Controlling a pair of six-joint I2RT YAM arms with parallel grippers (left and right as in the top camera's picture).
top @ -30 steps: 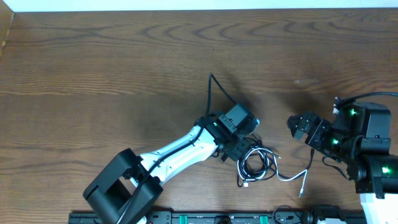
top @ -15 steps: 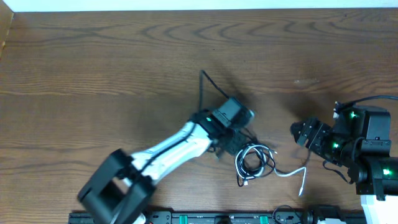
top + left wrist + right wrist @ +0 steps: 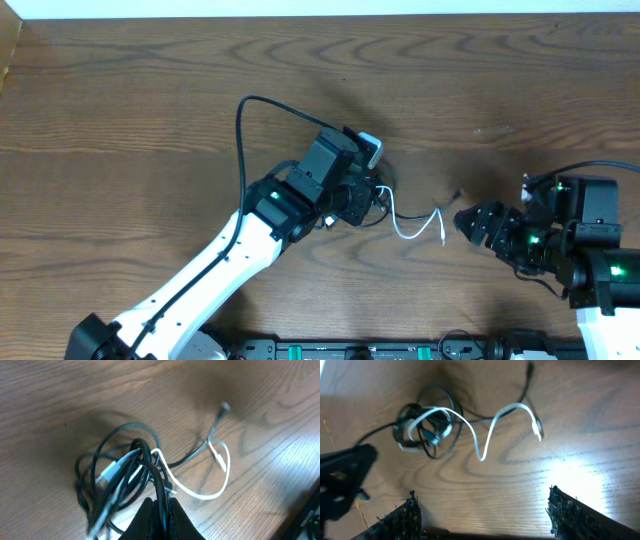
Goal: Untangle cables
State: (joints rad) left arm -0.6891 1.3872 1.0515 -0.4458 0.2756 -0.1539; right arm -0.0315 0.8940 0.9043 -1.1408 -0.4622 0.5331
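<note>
The cables [image 3: 415, 225] hang from the left hand [image 3: 368, 200] above the table.

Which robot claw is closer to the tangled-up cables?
Left. The left gripper is shut on the cable tangle, pinching a black strand; the right gripper is open, apart from it, beyond the white loop.

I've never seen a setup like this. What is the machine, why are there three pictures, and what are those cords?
It is a robot with a left arm and a right arm at a wooden table. One picture looks down from above. The other two come from a camera on each wrist, with that arm's own fingers at the bottom edge. The cords are thin cables, black ones and a white cable, knotted together. The left gripper is shut on a black strand of the knot. The right gripper is open, holds nothing and sits near the white cable's loose end.
</note>
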